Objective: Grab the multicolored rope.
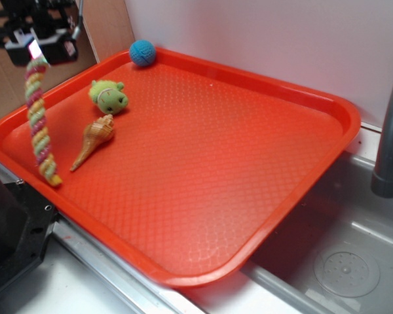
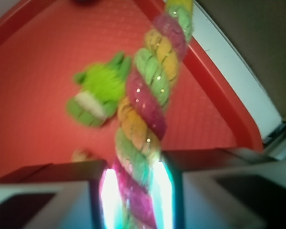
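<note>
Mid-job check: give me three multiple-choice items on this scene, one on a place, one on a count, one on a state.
1. The blue ball sits:
A. at the tray's far corner
B. in the sink
C. beside the seashell

2. Toys lying on the red tray, the rope excluded:
A. one
B. three
C. five

3. The multicolored rope is:
A. lying flat
B. hanging from the gripper
C. coiled

Key: 1 A, it rests against the far rim. 2 B, ball, green plush, seashell. 3 B, wrist view shows the fingers closed on it.

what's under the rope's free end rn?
The multicolored rope hangs from the gripper, jaws shut on its top. Its lower tip is at the red tray's near-left rim; contact unclear. Green plush and seashell lie beside, not beneath.
</note>
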### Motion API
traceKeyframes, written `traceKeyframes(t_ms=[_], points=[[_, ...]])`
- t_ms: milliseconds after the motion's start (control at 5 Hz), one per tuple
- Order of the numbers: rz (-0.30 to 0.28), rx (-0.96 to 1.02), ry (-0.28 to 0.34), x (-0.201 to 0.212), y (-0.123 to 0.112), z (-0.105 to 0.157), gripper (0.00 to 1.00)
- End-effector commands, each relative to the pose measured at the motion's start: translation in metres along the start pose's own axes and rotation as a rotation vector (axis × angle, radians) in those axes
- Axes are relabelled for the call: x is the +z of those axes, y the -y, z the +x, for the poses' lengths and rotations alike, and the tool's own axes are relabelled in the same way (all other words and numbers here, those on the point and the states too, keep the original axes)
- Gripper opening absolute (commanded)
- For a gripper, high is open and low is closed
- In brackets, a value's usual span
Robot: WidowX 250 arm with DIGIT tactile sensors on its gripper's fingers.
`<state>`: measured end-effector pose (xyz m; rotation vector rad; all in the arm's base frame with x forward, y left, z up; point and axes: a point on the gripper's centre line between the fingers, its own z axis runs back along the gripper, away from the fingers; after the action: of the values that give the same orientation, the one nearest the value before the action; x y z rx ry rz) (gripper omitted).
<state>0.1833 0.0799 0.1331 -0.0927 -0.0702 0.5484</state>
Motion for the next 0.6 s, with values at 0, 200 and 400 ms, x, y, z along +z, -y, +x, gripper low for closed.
traceKeyframes(t_ms=[0, 200, 400], points=[[-0.064, -0.282, -0.014, 0.063, 0.052, -0.019, 0.00], [-0.054, -0.357, -0.004, 0.081, 0.078, -0.033, 0.00], [-0.026, -0.429, 0.026, 0.091, 0.099, -0.053, 0.00]])
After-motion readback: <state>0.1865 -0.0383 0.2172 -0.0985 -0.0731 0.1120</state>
